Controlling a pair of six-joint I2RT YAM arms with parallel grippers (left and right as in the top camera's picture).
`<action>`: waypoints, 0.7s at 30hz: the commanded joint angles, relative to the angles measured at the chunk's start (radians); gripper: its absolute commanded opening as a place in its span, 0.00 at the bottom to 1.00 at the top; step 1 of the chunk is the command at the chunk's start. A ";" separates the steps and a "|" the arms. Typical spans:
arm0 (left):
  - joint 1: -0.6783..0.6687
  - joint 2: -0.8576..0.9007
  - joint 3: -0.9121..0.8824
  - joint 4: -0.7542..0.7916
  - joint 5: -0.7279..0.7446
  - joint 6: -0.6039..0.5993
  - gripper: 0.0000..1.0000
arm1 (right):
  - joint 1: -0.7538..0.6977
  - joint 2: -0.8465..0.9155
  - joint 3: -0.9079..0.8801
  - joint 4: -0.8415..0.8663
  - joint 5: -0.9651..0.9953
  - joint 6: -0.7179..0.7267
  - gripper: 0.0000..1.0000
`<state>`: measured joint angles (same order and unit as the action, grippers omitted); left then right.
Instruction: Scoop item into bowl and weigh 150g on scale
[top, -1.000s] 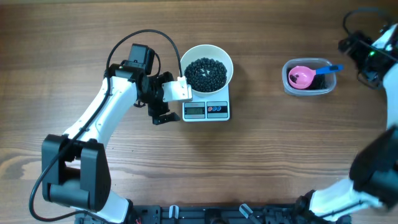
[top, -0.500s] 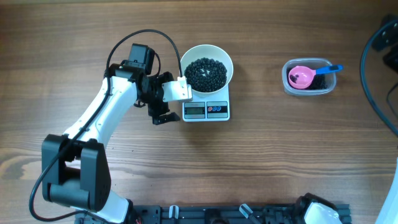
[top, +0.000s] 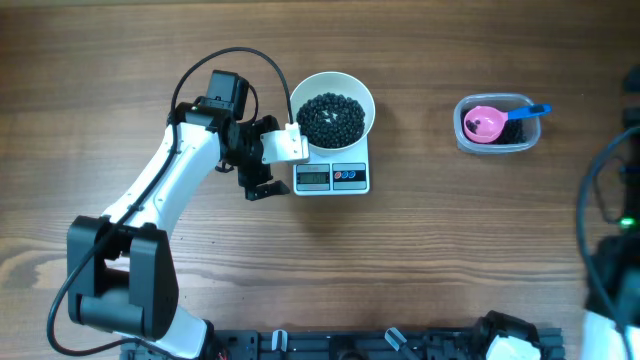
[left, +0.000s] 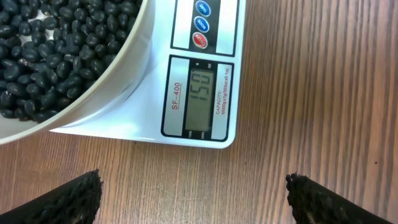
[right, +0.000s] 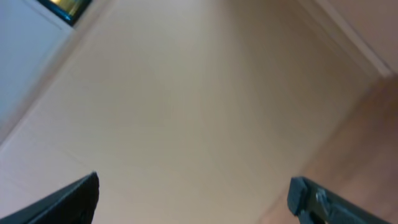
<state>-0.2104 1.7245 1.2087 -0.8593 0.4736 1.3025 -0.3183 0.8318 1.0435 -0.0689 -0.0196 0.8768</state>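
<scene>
We judge weighing done: round white bowl (top: 367, 106) of black beans (top: 331, 118) on white rectangular digital scale (top: 332, 178); left gripper (left: 196, 199), right gripper (right: 196, 202) spread empty; next, withdraw.

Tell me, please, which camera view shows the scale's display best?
The left wrist view: the display sits close and near centre, its digits large, beside the bowl. Overhead, it is only a small grey patch on the front edge of the scale, too small to read. The right wrist view shows no scale, only a pale surface.
</scene>
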 joint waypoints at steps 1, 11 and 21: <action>-0.001 -0.007 -0.007 0.000 0.023 -0.009 1.00 | 0.038 -0.058 -0.266 0.334 0.063 -0.095 1.00; -0.001 -0.007 -0.007 0.000 0.023 -0.009 1.00 | 0.105 -0.159 -0.460 0.527 0.079 -0.216 1.00; -0.001 -0.007 -0.007 0.000 0.023 -0.009 1.00 | 0.154 -0.348 -0.469 0.343 0.079 -0.405 1.00</action>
<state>-0.2104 1.7245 1.2087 -0.8593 0.4740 1.3025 -0.1928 0.5327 0.5858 0.2855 0.0460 0.6163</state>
